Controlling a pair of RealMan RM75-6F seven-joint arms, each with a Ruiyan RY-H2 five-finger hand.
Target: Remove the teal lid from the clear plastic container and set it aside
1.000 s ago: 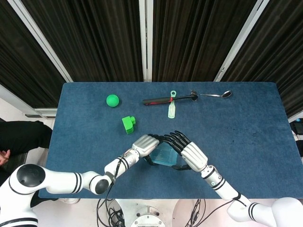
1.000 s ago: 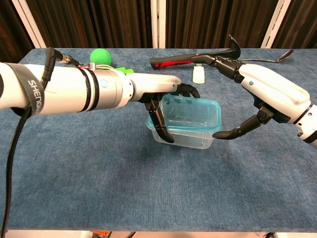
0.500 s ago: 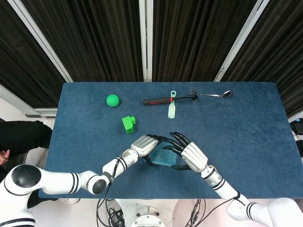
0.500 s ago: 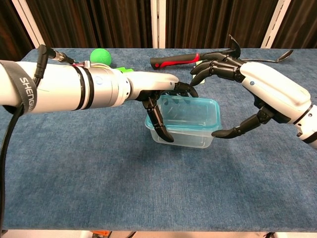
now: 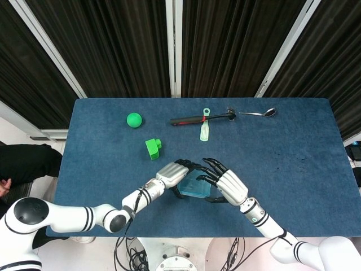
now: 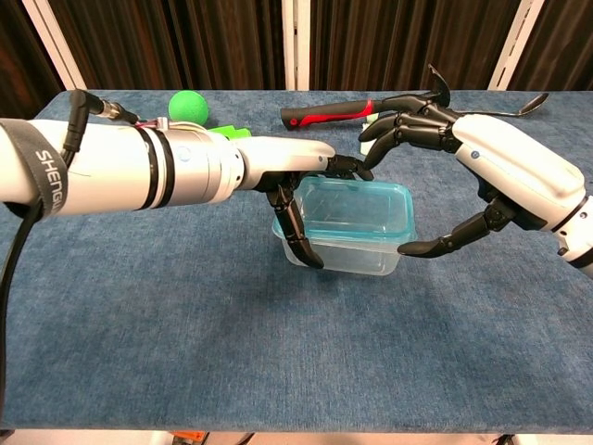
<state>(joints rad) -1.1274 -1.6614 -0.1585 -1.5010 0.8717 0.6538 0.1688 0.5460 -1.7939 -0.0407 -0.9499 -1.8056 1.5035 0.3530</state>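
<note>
container: clear plastic container (image 6: 345,243) sits on bench (image 6: 185,324) near the front edge, between both hands; upright
lid: teal lid (image 6: 357,206) on top of container, looks seated; in head view lid (image 5: 194,186) mostly visible between the hands
left hand: left hand (image 6: 301,199) at container's left end; thumb runs down the left wall, other fingers hook over lid's rear-left edge, so it grips container w/ lid. Head view: left hand (image 5: 176,172) lies just left of container
right hand: right hand (image 6: 463,181) arched over container's right end, fingers spread; fingertips hang above lid's rear-right corner, thumb points in low beside right wall. Contact w/ lid or wall: can't tell. Nothing seen held. Head view: right hand (image 5: 223,183) over right part of lid
bench: blue cloth cover
ball: green ball (image 5: 134,119) rear left, well apart from container
block: green block (image 5: 153,148) between ball and container, nearer left hand
hammer: black-red hammer (image 5: 200,118) at rear centre, lies on its side
scoop: pale green scoop (image 5: 205,129), ring end rests at hammer handle, points toward front
spoon: metal spoon (image 5: 260,113) rear right, just beside hammer head
backdrop: dark curtain w/ white frame bars behind bench
</note>
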